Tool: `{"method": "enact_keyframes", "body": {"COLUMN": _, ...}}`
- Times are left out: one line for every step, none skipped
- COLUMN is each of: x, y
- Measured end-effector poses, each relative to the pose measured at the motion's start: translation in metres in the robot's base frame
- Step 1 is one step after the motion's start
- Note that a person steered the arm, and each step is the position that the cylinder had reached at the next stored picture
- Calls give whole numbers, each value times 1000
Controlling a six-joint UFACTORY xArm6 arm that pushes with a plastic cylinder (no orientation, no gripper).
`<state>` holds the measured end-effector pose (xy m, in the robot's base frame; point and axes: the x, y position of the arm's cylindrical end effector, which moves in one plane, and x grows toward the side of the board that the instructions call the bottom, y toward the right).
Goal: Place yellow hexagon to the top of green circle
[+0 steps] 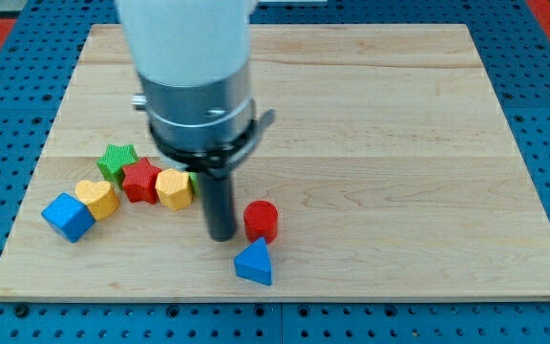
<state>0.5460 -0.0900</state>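
Wooden board lying on a blue perforated bench forms the work surface; no containers are present. My tip rests on the board left of centre, near the near edge, and as a bare rod it grasps nothing. Yellow hexagon sits just left of the rod, its flat top face upward; no long axis can be made out. A sliver of green shows between hexagon and rod, its shape hidden. Red star touches the hexagon's left side, with green star behind it. Farther left lie a yellow block and blue cube. Red cylinder stands just right of the tip, blue triangle nearer.
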Motion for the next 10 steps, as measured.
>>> {"method": "enact_keyframes", "body": {"x": -1, "y": -81}}
{"method": "enact_keyframes", "body": {"x": -31, "y": -85}}
{"method": "enact_keyframes", "body": {"x": -51, "y": -23}}
{"method": "enact_keyframes", "body": {"x": -48, "y": 6}}
{"method": "enact_keyframes", "body": {"x": -47, "y": 26}}
{"method": "enact_keyframes", "body": {"x": -47, "y": 54}}
{"method": "enact_keyframes", "body": {"x": -51, "y": 92}}
{"method": "enact_keyframes", "body": {"x": -76, "y": 120}}
{"method": "enact_keyframes", "body": {"x": -82, "y": 139}}
{"method": "enact_keyframes", "body": {"x": -105, "y": 180}}
